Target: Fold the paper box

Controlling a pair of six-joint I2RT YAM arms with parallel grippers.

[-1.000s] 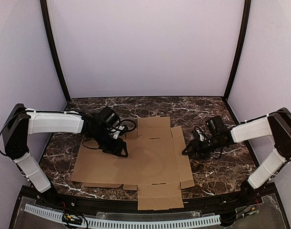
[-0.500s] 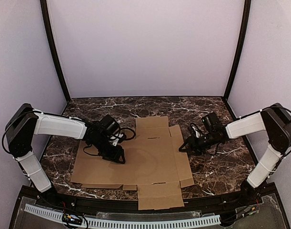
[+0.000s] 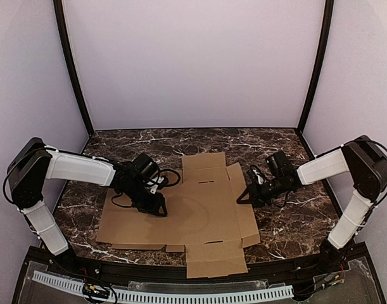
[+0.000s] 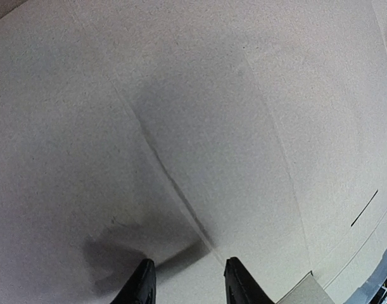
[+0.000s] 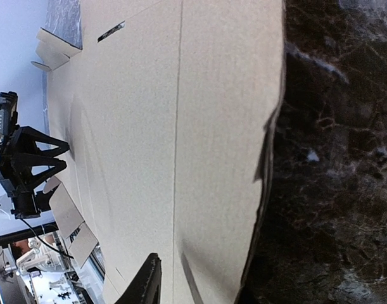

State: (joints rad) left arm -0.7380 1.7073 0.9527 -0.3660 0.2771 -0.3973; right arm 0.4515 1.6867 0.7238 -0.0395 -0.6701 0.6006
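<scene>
Closest to me, the box (image 3: 199,215) lies as a flat, unfolded sheet on the table (image 3: 294,221), and its near flap (image 3: 215,259) reaches the table's front edge. No panel is raised, so I judge the folding barely begun.

Further in, the left gripper (image 3: 159,208) sits tip-down on the sheet's left half. Its wrist view shows a gap between the fingers (image 4: 142,286) with nothing in it, so it is released and at most pressing down.

At the same depth on the other side, the right gripper (image 3: 243,196) is at the outer edge of the right flap (image 3: 242,212). Its camera shows one finger (image 5: 149,278) over the cardboard. The other is hidden, so I cannot tell whether it pinches the flap.

The far flap (image 3: 204,162) lies flat.

My worries:
- If the right side lifts while the left only rests lightly, the sheet could skate across the smooth stone and turn.
- A shallow bite could let the flap slip out.
- The flap could bend off its score line.
- A nudge towards me could tip the near flap off the edge.
</scene>
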